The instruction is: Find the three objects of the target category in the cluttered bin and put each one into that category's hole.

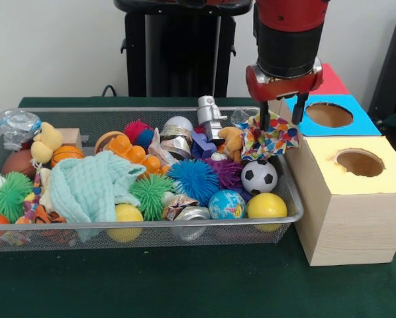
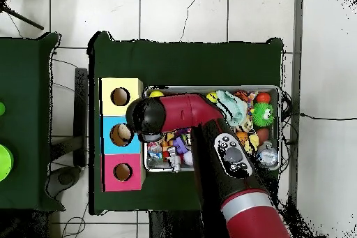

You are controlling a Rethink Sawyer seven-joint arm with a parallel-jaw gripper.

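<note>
Silver wire-mesh bin on green table, heaped with toys. Left to right at the front: green spiky ball, pale green cloth, blue spiky ball, globe ball, yellow ball, football just behind it. End effector at the bin's right end, open at a multicoloured cloth, just beside the blue-topped box. Yellow-topped wooden box farthest right.
</note>
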